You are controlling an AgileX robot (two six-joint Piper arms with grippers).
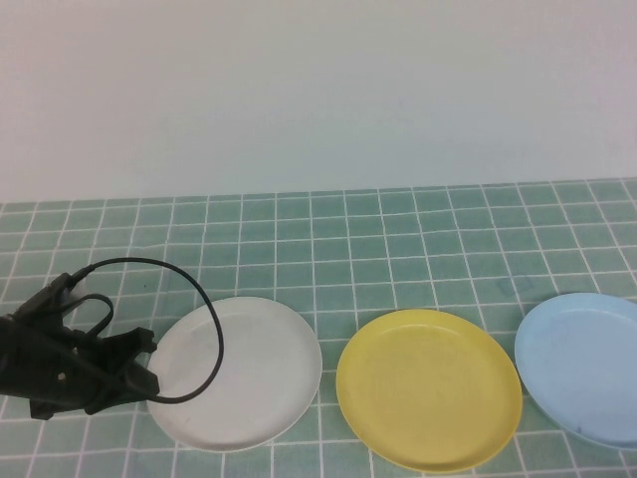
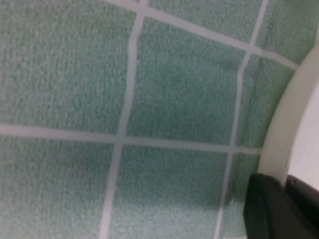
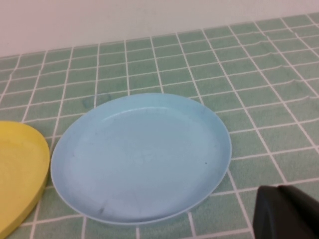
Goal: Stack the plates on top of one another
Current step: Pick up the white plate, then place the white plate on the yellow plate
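Observation:
Three plates lie side by side on the green tiled cloth: a white plate [image 1: 244,373] on the left, a yellow plate [image 1: 428,388] in the middle and a light blue plate [image 1: 587,368] on the right. My left gripper [image 1: 149,363] sits low at the white plate's left edge. In the left wrist view the left gripper [image 2: 284,181] is shut on the white plate's rim [image 2: 294,114], one finger on each side of it. My right gripper [image 3: 279,191] is shut and holds nothing, hovering beside the light blue plate [image 3: 139,157]. The yellow plate [image 3: 17,169] shows at that view's edge.
A black cable [image 1: 204,319] loops from the left arm over the white plate. A pale wall [image 1: 318,90] rises behind the cloth.

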